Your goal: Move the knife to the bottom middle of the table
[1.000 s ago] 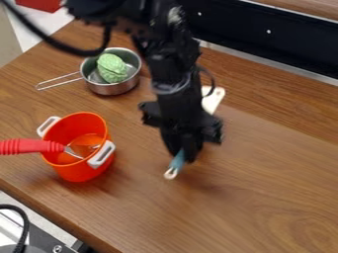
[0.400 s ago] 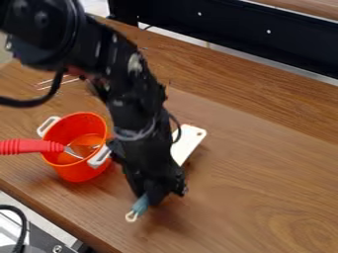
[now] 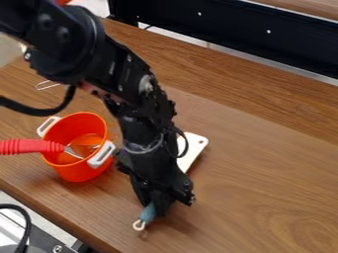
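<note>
Blue-handled, the knife lies pinched by its grip in your black claw, its looped end jutting just below the fingertips, its white blade showing above and to the right. Up and left of your claw, an orange pot holds a red-handled utensil on the wooden table.

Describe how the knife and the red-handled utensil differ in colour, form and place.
The knife has a blue handle; the utensil has a red, ridged one. The knife's blade is broad and white, while the utensil's metal part is thin. The knife is outside the orange pot; the utensil leans into it. Both are elongated tools with coloured handles.
</note>
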{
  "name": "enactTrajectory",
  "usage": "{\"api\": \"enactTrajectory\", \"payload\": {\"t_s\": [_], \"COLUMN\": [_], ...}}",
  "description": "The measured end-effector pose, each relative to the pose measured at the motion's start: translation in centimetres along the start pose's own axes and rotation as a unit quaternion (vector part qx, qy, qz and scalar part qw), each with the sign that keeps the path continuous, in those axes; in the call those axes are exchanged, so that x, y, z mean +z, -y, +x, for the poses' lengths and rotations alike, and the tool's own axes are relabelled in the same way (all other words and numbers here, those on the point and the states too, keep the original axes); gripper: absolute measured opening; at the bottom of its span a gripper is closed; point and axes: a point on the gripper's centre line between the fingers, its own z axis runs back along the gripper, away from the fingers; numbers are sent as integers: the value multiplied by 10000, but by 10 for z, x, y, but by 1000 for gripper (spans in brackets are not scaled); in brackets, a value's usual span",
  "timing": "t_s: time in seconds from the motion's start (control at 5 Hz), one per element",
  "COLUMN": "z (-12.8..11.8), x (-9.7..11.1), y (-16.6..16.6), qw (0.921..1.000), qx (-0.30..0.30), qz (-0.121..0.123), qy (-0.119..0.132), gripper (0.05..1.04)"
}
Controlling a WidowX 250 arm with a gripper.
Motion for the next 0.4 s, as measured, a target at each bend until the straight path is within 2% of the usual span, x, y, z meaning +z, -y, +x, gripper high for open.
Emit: {"api": "enactTrajectory", "payload": {"t_s": [0.4], "z": [-1], "x": [4], "y": [2], "qw": [9997], "qx": [-75], "qz": [-46], "qy": [-213], "gripper": [808]}}
